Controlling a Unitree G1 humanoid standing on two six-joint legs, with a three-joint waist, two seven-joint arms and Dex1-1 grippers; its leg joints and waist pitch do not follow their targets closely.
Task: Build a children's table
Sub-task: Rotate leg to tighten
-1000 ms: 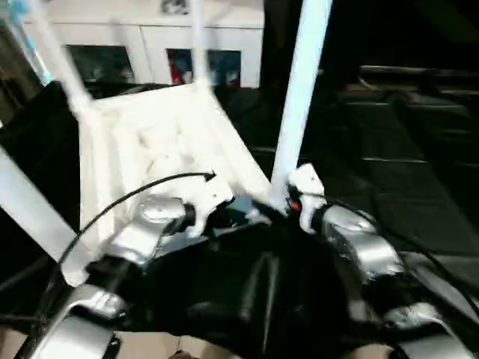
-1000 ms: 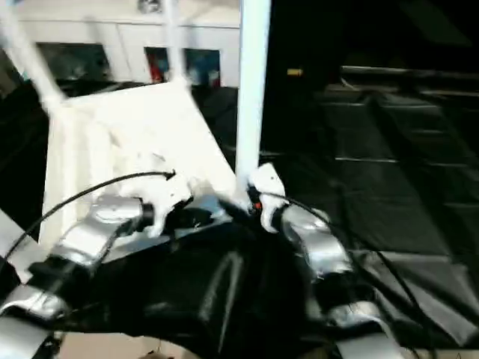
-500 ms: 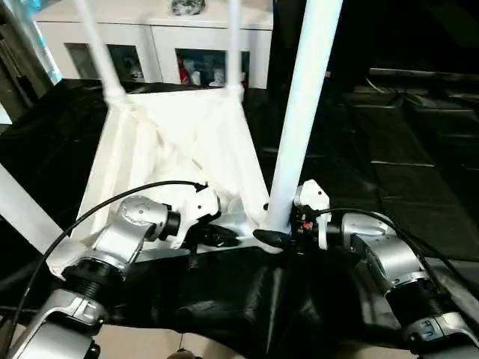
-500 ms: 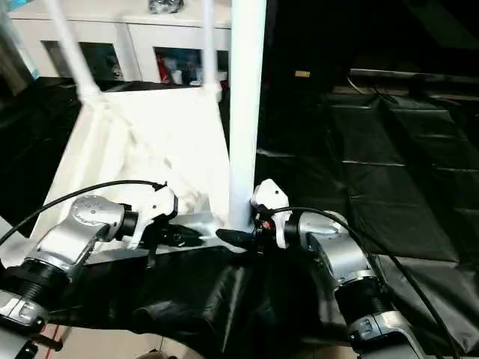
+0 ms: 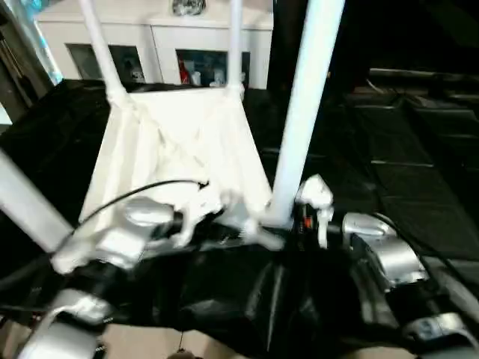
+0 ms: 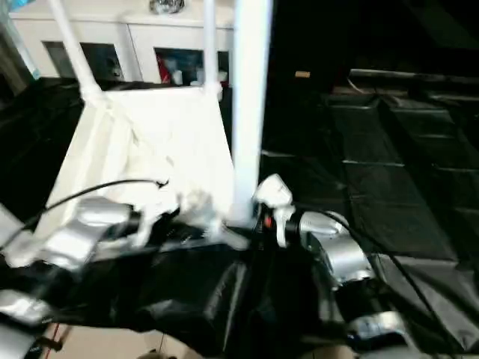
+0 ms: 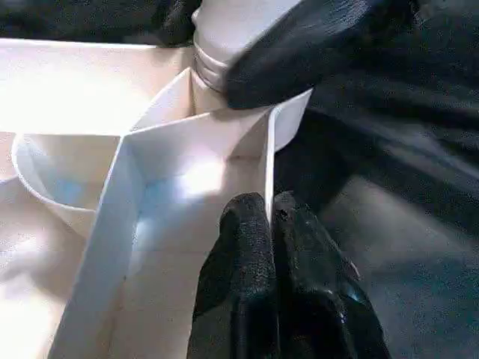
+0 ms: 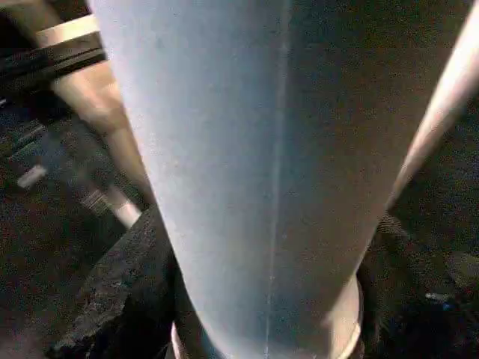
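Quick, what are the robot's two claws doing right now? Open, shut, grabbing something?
Left gripper: shut, its fingers pinching a thin rib of the children's table.
Right gripper: fingers on either side of the near table leg; whether they clamp it cannot be told.

surface: black sheet (image 5: 419, 187) | on it: upturned children's table (image 5: 179, 142)

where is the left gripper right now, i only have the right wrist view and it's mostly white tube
observer: the left gripper is shut, pinching a thin edge wall of the upturned table top, right beside the corner socket your leg stands in
operator: other legs in?
observer: the far left leg and the far right leg stand up from the far corners; a fourth leg slants up at the near left
operator: what's behind the table
observer: a white cabinet with glass fronts
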